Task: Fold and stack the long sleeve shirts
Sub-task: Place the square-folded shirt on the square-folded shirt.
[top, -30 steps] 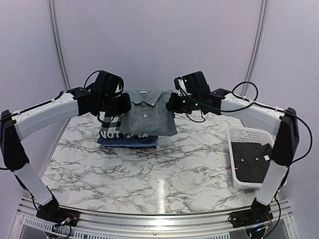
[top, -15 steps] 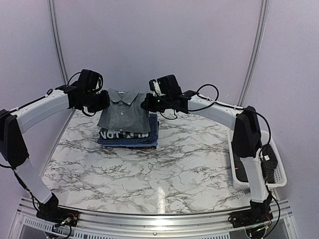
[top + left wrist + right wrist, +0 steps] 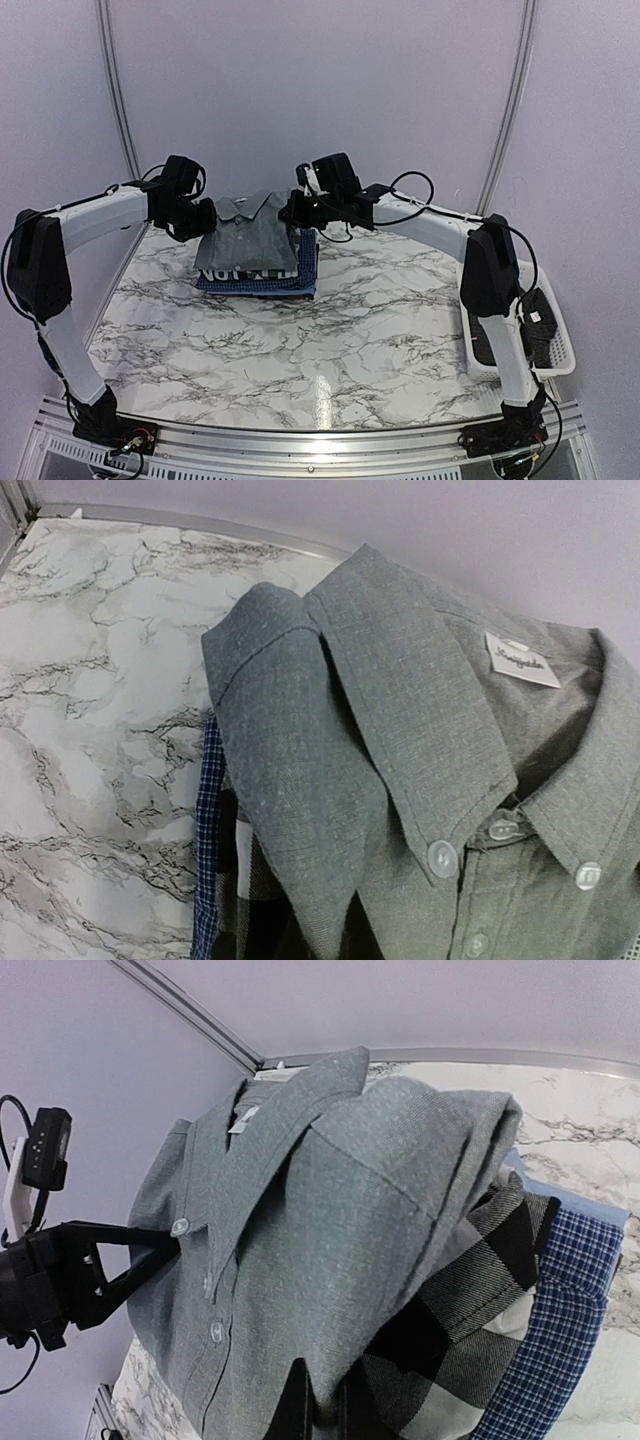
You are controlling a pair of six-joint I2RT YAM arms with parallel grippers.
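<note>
The folded mid-grey shirt point(image 3: 246, 238) hangs between my two grippers, its lower part resting on the stack at the table's back left. The stack holds the black-and-white checked shirt point(image 3: 222, 270) on the blue shirt point(image 3: 296, 282). My left gripper point(image 3: 206, 218) is shut on the grey shirt's left shoulder; its fingers are hidden under cloth in the left wrist view point(image 3: 350, 935). My right gripper point(image 3: 291, 212) is shut on the right shoulder point(image 3: 325, 1410). The checked shirt point(image 3: 470, 1290) and blue shirt point(image 3: 560, 1300) show below it. The dark charcoal shirt point(image 3: 546, 336) lies in the basket.
The white slatted basket point(image 3: 562, 364) stands at the table's right edge, partly behind my right arm. The back wall is close behind the stack. The left table rail point(image 3: 112, 280) runs beside the stack. Marble tabletop point(image 3: 330, 330) spreads in front.
Both grippers carried the grey shirt a little further left over the stack, then lowered it onto the checked shirt. The right arm has stretched far to the left.
</note>
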